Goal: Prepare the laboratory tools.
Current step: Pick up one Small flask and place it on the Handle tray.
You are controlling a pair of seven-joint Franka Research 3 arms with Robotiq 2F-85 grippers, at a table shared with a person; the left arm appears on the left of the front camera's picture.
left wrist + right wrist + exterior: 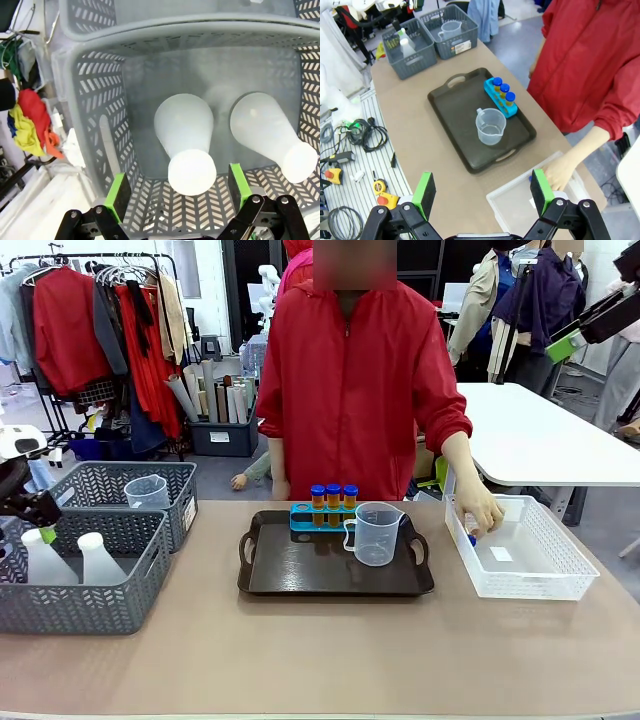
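Note:
Two whitish conical flasks (46, 560) (186, 131) stand in the near grey basket (130, 590) at the table's left. My left gripper (179, 192) hangs open just above them, its green pads either side of one flask's top, not touching it. A clear beaker (375, 533) (490, 127) with a handle stands on the dark tray (300, 575). Three orange tubes with blue caps (333, 497) (503, 92) sit in a blue rack at the tray's far edge. My right gripper (482, 192) is open and empty, high above the table's right end.
The far grey basket (185, 495) holds a second clear beaker (146, 491). A white basket (540, 575) stands at the right, where the person's hand (480, 510) reaches in and holds something small and blue. Cables and tools lie on a white platform beside the table (355, 145).

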